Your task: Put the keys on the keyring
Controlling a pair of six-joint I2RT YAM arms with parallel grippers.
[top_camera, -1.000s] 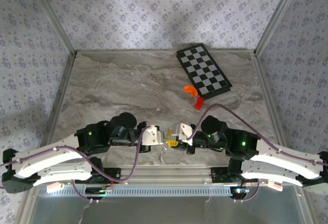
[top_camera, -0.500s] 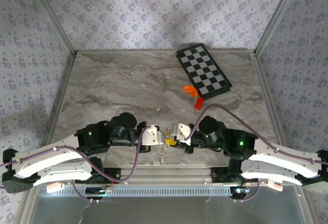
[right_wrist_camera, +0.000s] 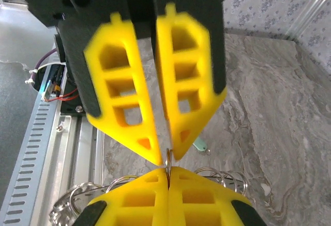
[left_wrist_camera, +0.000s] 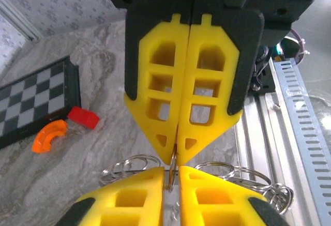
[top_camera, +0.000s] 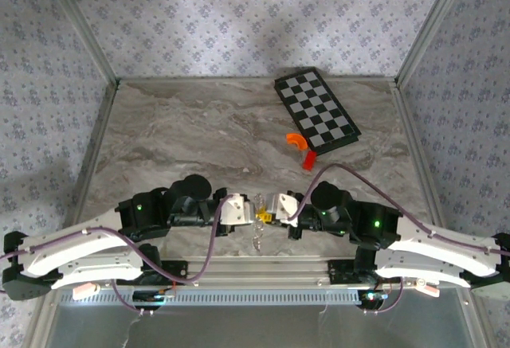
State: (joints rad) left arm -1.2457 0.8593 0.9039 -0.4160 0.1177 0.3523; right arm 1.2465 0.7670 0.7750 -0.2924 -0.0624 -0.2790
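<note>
**benchwatcher:** I stood right by the rig for this one. At the table's (top_camera: 199, 141) 6 o'clock edge the two arms met nose to nose. The right gripper (right_wrist_camera: 168, 171) was clamped flat on one thin wire of the keyring (left_wrist_camera: 129, 164), and the rest of the silvery loops dangled below the pinch. The left gripper (left_wrist_camera: 171, 171) had its jaws parted just a sliver, with the same wire running between the tips. I couldn't tell if its pads actually touched it.

**tinkerpaul:** And the key?

**benchwatcher:** The tiny teal key (right_wrist_camera: 200, 144) lay flat on the marble just behind the pinch, about 2 o'clock from it in the right wrist view. Nothing had hold of it. Farther off, around 1 o'clock, sat the orange curved piece (left_wrist_camera: 49, 135), the red block (left_wrist_camera: 84, 117) and the checkered board (top_camera: 317, 111).

**tinkerpaul:** How would that stuff handle?

**benchwatcher:** My guess is the ring was light, springy, slick steel. You'd pinch square across one wire with the very tips, or it'd twist out. The key looked featherweight and likely to skitter, so I'd nip it by one end and leave the other free for threading.
</note>
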